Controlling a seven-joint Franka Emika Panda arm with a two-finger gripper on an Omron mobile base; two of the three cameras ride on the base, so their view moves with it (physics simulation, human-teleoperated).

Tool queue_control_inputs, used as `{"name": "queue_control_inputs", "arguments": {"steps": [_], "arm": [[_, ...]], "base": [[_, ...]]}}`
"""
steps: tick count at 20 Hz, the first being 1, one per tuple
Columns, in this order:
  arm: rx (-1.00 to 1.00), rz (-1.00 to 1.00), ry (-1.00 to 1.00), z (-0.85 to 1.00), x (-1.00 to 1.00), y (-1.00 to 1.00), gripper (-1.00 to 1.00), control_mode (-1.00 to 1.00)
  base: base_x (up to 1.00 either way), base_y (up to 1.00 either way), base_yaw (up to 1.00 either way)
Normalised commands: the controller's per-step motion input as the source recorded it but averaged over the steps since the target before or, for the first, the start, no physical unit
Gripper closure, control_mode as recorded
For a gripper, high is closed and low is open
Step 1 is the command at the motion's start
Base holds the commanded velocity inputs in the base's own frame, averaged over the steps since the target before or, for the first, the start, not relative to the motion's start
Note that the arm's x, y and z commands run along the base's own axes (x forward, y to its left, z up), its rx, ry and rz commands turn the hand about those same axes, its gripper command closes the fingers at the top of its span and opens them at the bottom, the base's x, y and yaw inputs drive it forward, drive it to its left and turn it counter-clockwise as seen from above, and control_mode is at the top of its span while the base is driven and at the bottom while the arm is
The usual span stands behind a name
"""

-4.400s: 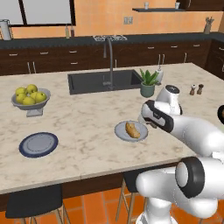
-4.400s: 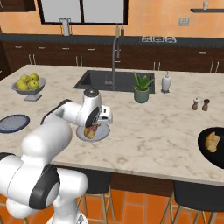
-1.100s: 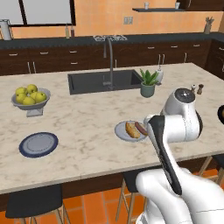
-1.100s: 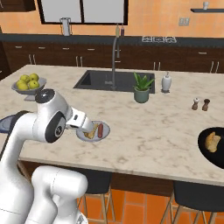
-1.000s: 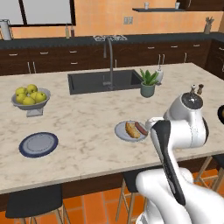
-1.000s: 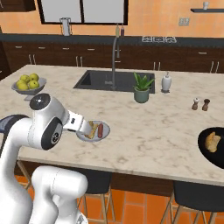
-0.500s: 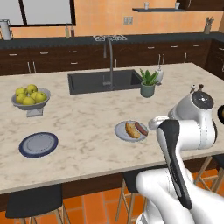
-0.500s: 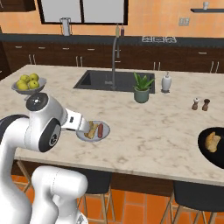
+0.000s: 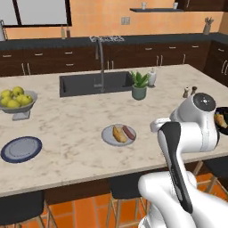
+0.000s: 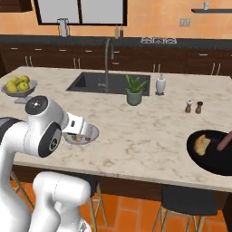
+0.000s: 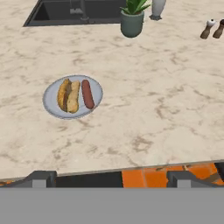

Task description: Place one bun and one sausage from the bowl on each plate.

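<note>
On grey plate (image 11: 52, 105): bun (image 11: 69, 95), sausage (image 11: 87, 93) | black bowl (image 10: 213, 161): bun (image 10: 201, 144), sausage (image 10: 223, 142)

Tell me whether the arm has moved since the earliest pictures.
Yes. In the left base view the arm has swung right, away from the grey plate, toward the black bowl.

Grey footed bowl of yellow-green apples (image 9: 17, 99), potted plant (image 9: 139, 86) beside sink (image 9: 93, 83), two shakers (image 10: 194, 107)

The arm (image 9: 187, 147) at the lower right of the left base view is glossy white, built of rounded, bulbous segments. A dark grey round cap (image 9: 205, 101) tops one joint, and a black band (image 9: 174, 164) runs down a link.
</note>
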Motion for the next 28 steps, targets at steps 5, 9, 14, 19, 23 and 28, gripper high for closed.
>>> {"name": "queue_control_inputs", "arguments": {"steps": [5, 9, 14, 19, 23, 28], "arm": [[0.00, 0.00, 0.00, 0.00, 0.00, 0.00, -1.00, 1.00], [0.00, 0.00, 0.00, 0.00, 0.00, 0.00, -1.00, 1.00], [0.00, 0.00, 0.00, 0.00, 0.00, 0.00, -1.00, 1.00], [0.00, 0.00, 0.00, 0.00, 0.00, 0.00, -1.00, 1.00], [0.00, 0.00, 0.00, 0.00, 0.00, 0.00, -1.00, 1.00], [0.00, 0.00, 0.00, 0.00, 0.00, 0.00, -1.00, 1.00]], "base": [[-0.07, -0.93, -0.03], [-0.01, -0.96, -0.02], [0.00, -0.92, -0.02], [0.00, -0.78, -0.01], [0.15, -0.30, 0.00], [0.49, -0.05, 0.00]]}}
